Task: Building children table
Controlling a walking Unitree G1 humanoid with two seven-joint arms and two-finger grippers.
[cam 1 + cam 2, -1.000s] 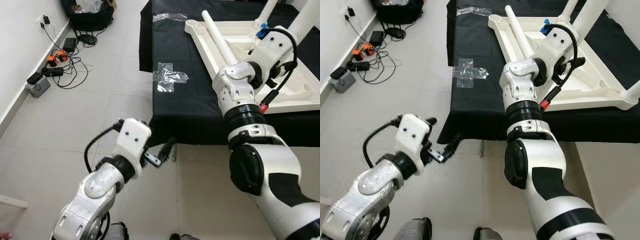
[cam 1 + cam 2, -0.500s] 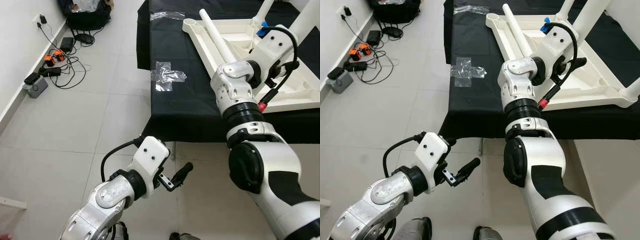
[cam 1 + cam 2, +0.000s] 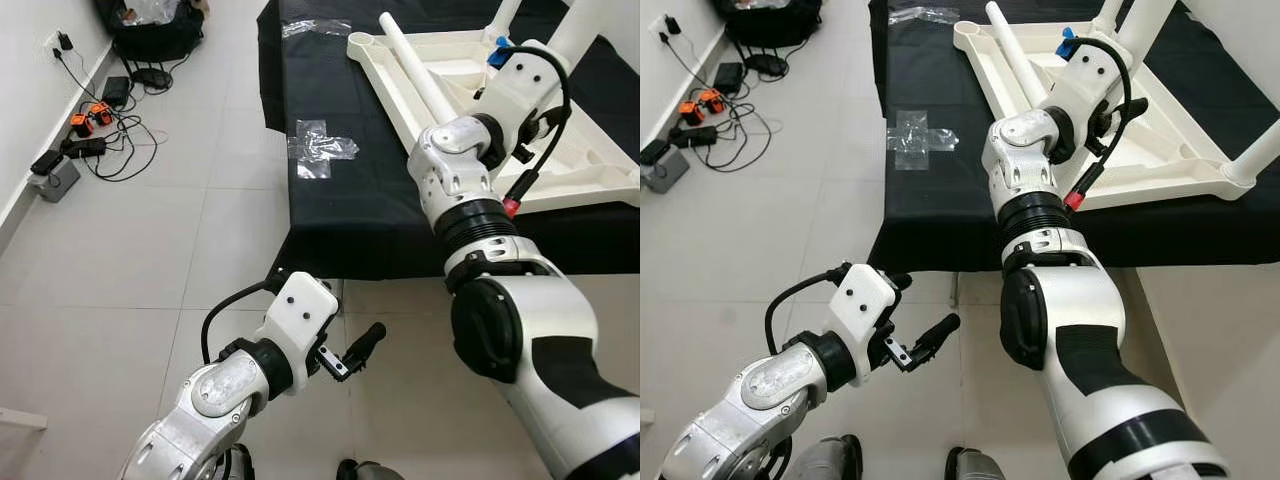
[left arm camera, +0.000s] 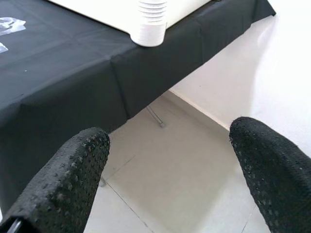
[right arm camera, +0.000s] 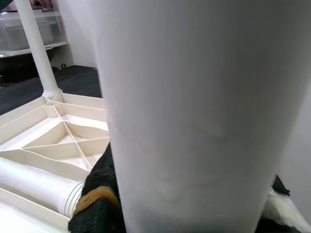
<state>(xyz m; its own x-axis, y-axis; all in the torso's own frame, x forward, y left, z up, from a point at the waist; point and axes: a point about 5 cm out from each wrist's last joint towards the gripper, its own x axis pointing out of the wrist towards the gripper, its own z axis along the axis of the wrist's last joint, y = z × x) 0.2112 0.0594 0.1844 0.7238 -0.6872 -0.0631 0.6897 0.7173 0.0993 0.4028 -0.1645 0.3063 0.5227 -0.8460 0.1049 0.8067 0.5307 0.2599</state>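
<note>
Two arms work around the black-draped bench (image 3: 360, 190), which carries the upturned white children table top (image 3: 1160, 150) with a loose leg (image 3: 420, 75) lying across its ribbed underside. Beyond the bench's near edge, the left gripper (image 3: 355, 352) hangs over bare floor tiles (image 3: 130, 250), fingers (image 4: 73, 179) spread wide, gripping nothing. Up on the bench, the right gripper (image 5: 184, 213) is clenched around an upright white table leg (image 5: 194, 107). Cables (image 3: 90, 130) lie by the wall, well apart from the bench.

Matt white plastic tabletop (image 3: 590, 150), black cloth (image 3: 360, 200)
</note>
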